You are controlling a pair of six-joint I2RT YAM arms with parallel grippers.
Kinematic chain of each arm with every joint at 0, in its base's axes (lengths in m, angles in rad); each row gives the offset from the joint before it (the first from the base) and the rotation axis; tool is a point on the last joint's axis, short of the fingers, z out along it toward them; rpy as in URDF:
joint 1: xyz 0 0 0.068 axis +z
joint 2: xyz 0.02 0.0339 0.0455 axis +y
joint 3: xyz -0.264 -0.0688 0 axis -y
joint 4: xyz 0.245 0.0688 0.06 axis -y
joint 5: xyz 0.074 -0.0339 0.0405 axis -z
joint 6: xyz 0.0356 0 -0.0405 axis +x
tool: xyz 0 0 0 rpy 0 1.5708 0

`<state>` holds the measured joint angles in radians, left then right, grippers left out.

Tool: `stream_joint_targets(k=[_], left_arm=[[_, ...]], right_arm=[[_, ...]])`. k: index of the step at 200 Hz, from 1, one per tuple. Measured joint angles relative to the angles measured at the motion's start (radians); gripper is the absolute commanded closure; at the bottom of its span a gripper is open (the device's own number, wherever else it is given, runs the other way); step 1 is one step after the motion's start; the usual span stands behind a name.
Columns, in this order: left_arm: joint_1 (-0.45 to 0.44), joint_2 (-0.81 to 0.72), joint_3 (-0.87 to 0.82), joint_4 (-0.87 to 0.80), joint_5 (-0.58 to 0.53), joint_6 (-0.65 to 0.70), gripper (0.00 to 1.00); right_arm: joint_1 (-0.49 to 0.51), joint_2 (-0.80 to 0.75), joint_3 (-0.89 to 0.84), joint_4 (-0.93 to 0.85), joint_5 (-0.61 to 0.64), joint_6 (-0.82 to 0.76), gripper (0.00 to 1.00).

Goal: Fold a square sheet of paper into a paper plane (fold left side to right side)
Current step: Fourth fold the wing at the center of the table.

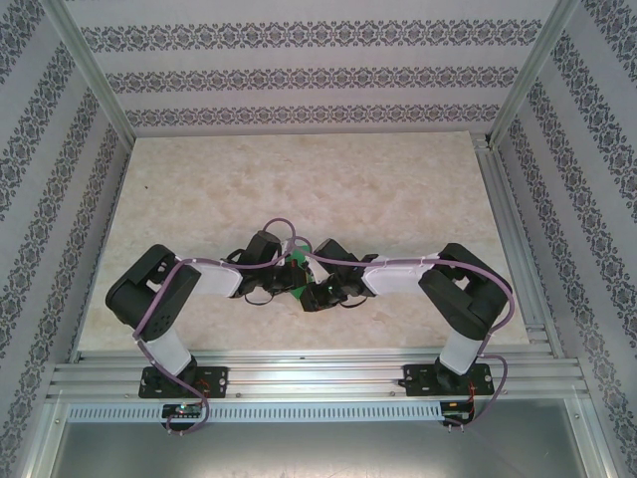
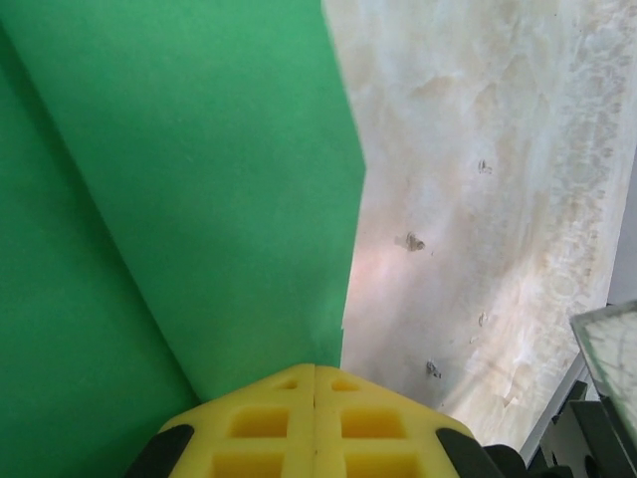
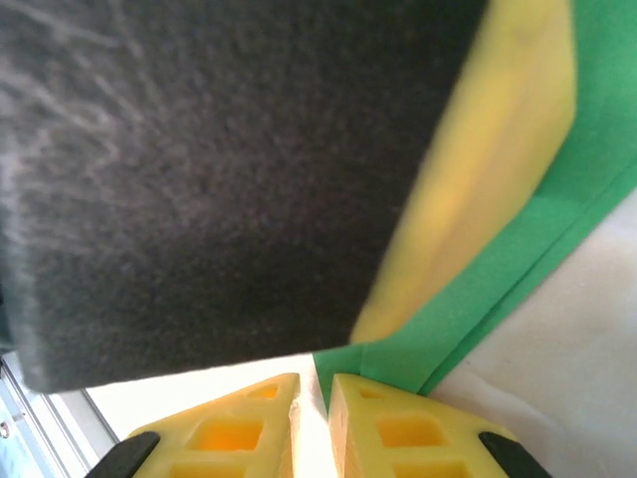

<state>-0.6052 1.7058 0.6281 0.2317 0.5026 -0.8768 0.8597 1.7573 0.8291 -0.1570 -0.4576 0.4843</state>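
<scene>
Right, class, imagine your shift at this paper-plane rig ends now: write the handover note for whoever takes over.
Left end effector: shut on the square sheet of paper, pinching it at an edge.
Right end effector: almost closed, with a slim gap showing. The paper's edge sits at that gap, so check the grip before moving.
Paper: between the two end effectors, over the middle of the table.
Done: a crease runs across the sheet, and two layers overlap along one edge in the right wrist view.
Left: no dart shape yet, so the plane's remaining folds are to do.

text: none legible | labels: none | numbers: none | signs: none
</scene>
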Motion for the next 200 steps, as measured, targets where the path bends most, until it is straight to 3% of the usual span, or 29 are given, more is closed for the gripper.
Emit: stream_joint_targets(k=[108, 166, 200], left_arm=[[0.017, 0.044, 0.063, -0.014, -0.027, -0.001, 0.93], [0.077, 0.090, 0.162, -0.006, -0.147, 0.004, 0.91], [0.103, 0.133, 0.185, -0.001, -0.160, 0.008, 0.92]], right_arm=[[0.002, 0.011, 0.029, -0.032, 0.035, 0.025, 0.82], [0.011, 0.017, 0.040, -0.041, 0.038, 0.005, 0.82], [0.011, 0.019, 0.041, -0.041, 0.035, -0.011, 0.82]])
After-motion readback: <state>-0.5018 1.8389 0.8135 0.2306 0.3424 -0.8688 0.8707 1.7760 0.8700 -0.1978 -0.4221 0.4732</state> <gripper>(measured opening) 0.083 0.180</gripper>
